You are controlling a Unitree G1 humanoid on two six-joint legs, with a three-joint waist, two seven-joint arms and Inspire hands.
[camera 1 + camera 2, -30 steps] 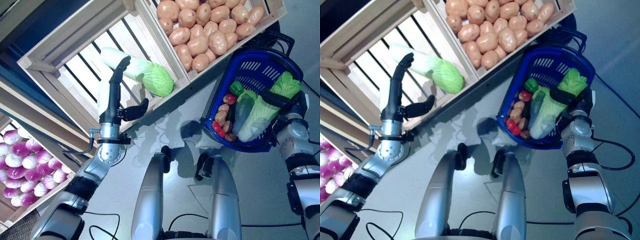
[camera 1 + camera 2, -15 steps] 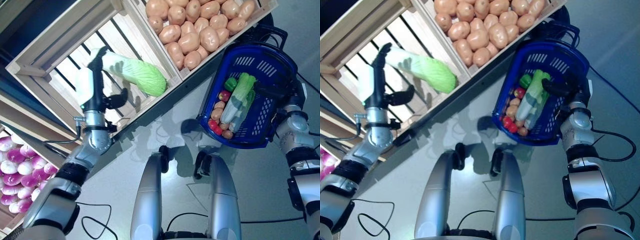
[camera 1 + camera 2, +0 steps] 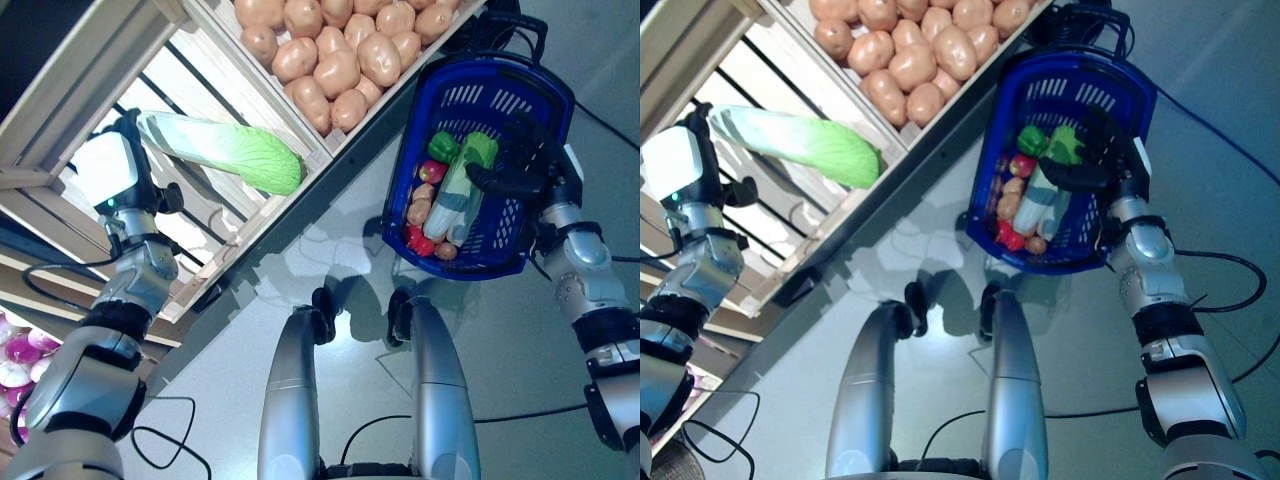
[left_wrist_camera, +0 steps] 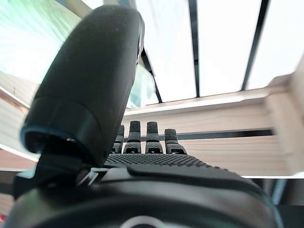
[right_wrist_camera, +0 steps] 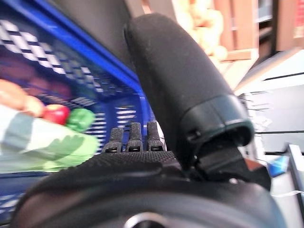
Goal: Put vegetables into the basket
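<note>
Slatted crate (image 3: 120,60): left hand (image 3: 118,172) open beside cabbage (image 3: 225,152); right hand's (image 3: 520,165) grip unclear.

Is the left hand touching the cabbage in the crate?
Cannot tell. In the left eye view the left hand overlaps the cabbage's white end; no contact or gap shows.

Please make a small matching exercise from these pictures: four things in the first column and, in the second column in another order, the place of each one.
Things:
1. cabbage
2. potatoes
3. green pepper
4. left hand

Places:
A. inside the blue basket, near its upper end
B. piled in the wooden crate next to the basket
C. lying on the slats of the wooden crate to the left
D. at the white end of the cabbage

Pairs: 1-C, 2-B, 3-A, 4-D
</note>
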